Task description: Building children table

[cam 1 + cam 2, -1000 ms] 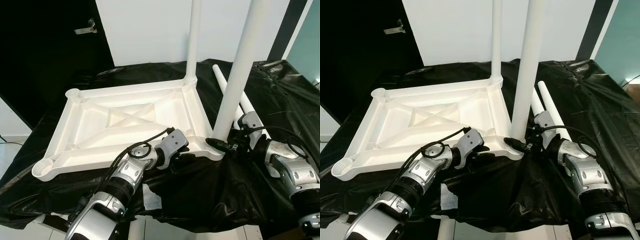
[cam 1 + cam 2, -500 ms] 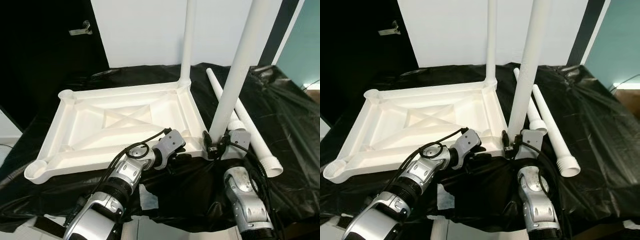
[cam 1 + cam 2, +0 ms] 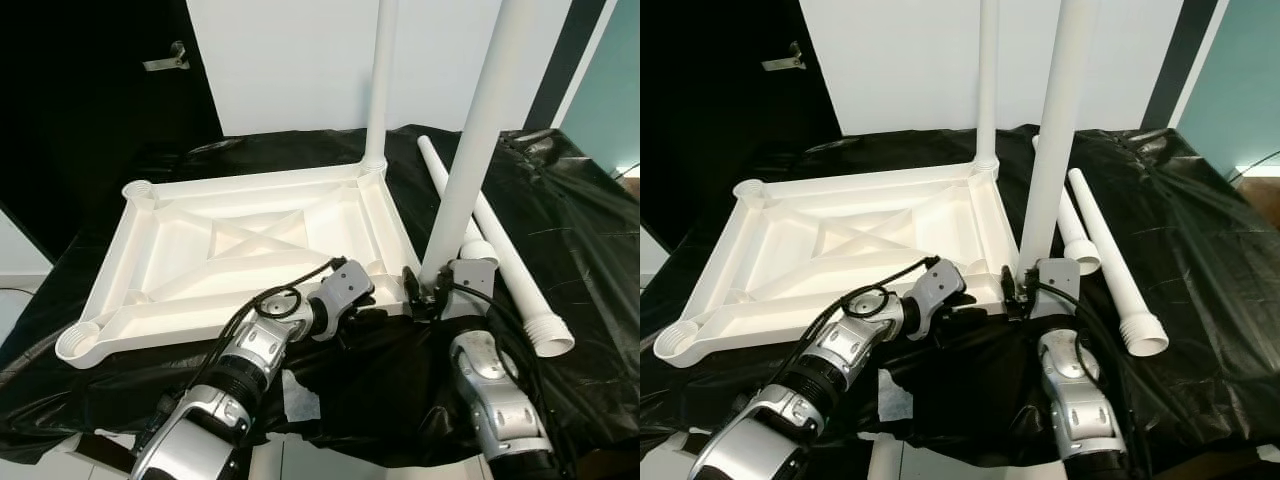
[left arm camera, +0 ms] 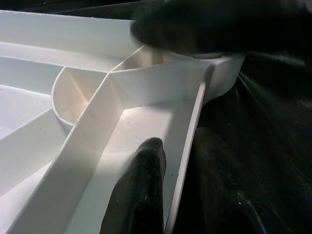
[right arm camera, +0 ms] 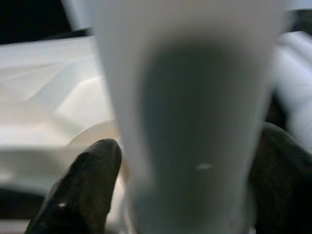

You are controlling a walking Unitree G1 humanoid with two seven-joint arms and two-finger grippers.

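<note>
A black-draped work surface (image 3: 560, 230) carries the white tabletop (image 3: 240, 250), lying upside down with its ribbed underside up and a round socket at each corner. One leg (image 3: 378, 80) already stands in the far right corner socket. A second leg (image 3: 478, 140) stands upright in the near right corner socket, its long axis vertical. Two loose legs (image 3: 505, 250) lie side by side on the cloth towards the right edge, running from the far side to the near side.

The right gripper (image 3: 432, 292) is at the foot of the second leg, its two black fingers (image 5: 83, 180) set on either side of the tube and open around it just above the socket. It is the nearer arm, so any turn about that vertical axis to seat the leg looks to be its job.

The left gripper (image 4: 175, 190) pinches the tabletop's near rim just beside that same corner, one finger inside the wall and one outside, steadying the tabletop.
</note>
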